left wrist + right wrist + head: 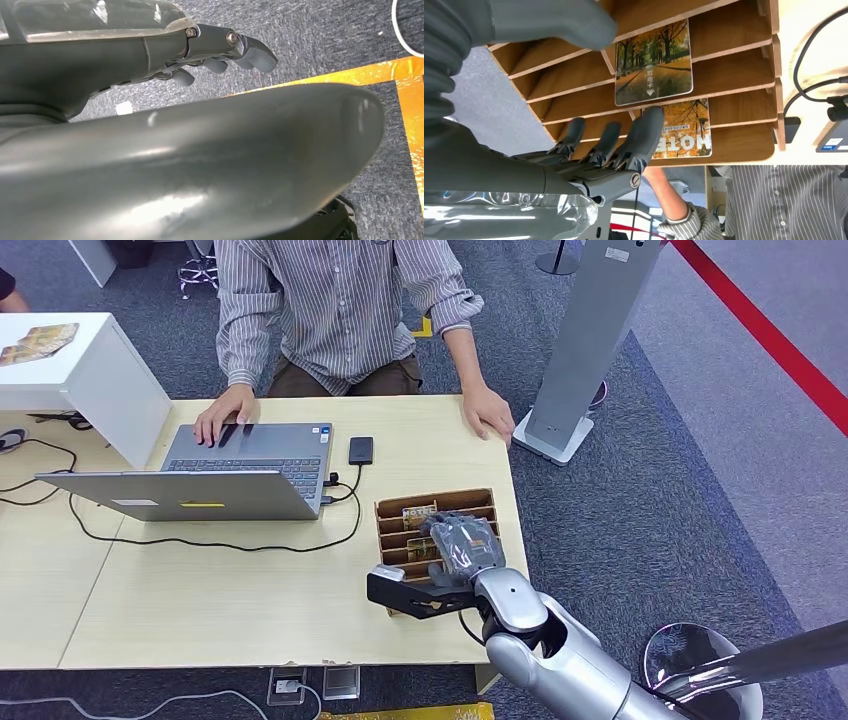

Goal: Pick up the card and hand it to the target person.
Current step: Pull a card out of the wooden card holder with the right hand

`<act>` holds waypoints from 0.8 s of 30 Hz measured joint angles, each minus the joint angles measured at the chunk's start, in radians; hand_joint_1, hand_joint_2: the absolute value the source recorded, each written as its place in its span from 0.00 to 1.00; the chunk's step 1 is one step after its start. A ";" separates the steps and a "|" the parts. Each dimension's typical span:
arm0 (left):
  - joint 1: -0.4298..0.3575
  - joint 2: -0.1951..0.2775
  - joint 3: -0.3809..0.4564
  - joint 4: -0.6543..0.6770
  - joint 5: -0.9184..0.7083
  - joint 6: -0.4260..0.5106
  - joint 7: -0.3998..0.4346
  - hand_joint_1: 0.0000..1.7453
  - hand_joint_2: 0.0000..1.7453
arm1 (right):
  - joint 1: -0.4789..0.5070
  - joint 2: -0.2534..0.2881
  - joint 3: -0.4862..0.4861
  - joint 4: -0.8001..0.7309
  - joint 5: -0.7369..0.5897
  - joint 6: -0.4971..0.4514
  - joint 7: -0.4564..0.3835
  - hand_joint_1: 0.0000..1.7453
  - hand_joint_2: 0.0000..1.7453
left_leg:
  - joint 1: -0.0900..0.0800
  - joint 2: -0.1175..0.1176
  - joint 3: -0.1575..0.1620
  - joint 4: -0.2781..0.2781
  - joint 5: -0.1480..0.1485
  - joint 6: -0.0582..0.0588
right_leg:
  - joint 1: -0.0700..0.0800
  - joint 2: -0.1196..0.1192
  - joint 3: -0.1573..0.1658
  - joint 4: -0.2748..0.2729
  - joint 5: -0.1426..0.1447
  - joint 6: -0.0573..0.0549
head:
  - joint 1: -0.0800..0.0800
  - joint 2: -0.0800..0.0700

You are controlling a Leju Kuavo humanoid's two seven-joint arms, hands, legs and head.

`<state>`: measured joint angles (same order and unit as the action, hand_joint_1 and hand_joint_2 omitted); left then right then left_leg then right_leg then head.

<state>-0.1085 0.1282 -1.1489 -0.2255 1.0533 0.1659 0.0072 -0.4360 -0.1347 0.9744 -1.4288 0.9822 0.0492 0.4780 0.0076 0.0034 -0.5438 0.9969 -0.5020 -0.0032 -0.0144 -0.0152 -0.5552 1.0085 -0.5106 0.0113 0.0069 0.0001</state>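
the task is at its start: no card is lifted yet. the right robot hand [462, 543] hovers over the wooden card rack [388, 508], which stands on the desk [200, 590] on the robot's side of the phone [361, 450]. its fingers [644, 132] are spread apart and reach toward the rack's slots, with the thumb [549, 20] apart on the other side, and they grip nothing. whether a fingertip touches a card i cannot tell. what is left, i judge, is the pinch, the lift out of the slot, and the reach across to the person [340, 310] seated beyond the rack.

the head view shows the rack largely covered by the hand, with two cards plainly visible. the right wrist view opens it up: an autumn-trees card [654, 62] lies in one slot and a hotel card [686, 127] in the next slot, its near edge behind the fingers. the left wrist view shows the left robot hand [220, 55] hanging over grey carpet, fingers loosely curled, holding nothing.
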 joint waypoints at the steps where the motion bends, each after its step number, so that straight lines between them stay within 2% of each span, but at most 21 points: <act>1: 0.000 0.000 0.000 0.000 0.000 0.000 0.000 0.00 0.00 | 0.000 0.000 0.000 0.001 -0.001 0.000 0.000 0.46 1.00 | 0.000 0.000 0.000 0.000 0.000 0.000 | 0.000 0.000 0.000 0.000 0.000 0.000 | 0.000 0.000; 14: 0.000 0.000 0.000 0.000 0.000 0.000 0.003 0.00 0.00 | 0.000 0.003 0.004 0.002 -0.016 0.000 -0.006 0.49 1.00 | 0.000 0.000 0.000 0.000 0.000 0.000 | 0.000 0.000 0.000 0.000 0.000 0.000 | 0.000 0.000; 15: 0.000 0.000 0.000 0.000 0.000 0.000 0.003 0.00 0.00 | 0.000 0.003 0.004 0.002 -0.016 0.000 -0.006 0.51 1.00 | 0.000 0.000 0.000 0.000 0.000 0.000 | 0.000 0.000 0.000 0.000 0.000 0.000 | 0.000 0.000; 19: 0.000 0.000 0.000 0.000 0.000 0.000 0.003 0.00 0.00 | 0.000 0.006 0.004 0.004 -0.017 0.000 -0.006 0.79 1.00 | 0.000 0.000 0.000 0.000 0.000 0.000 | 0.000 0.000 0.000 0.000 0.000 0.000 | 0.000 0.000; 22: 0.000 0.000 0.000 0.000 0.000 0.000 0.003 0.00 0.00 | 0.000 0.008 0.004 0.007 -0.017 0.000 -0.007 0.86 1.00 | 0.000 0.000 0.000 0.000 0.000 0.000 | 0.000 0.000 0.000 0.000 0.000 0.000 | 0.000 0.000; 24: 0.000 0.000 0.000 0.000 0.000 0.000 0.003 0.00 0.00 | 0.000 0.008 0.004 0.007 -0.017 0.000 -0.007 0.94 1.00 | 0.000 0.000 0.000 0.000 0.000 0.000 | 0.000 0.000 0.000 0.000 0.000 0.000 | 0.000 0.000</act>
<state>-0.1086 0.1282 -1.1489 -0.2255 1.0533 0.1656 0.0103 -0.4365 -0.1267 0.9785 -1.4221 0.9650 0.0492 0.4710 0.0076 0.0033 -0.5438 0.9969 -0.5020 -0.0032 -0.0144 -0.0152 -0.5551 1.0085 -0.5106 0.0113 0.0066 0.0001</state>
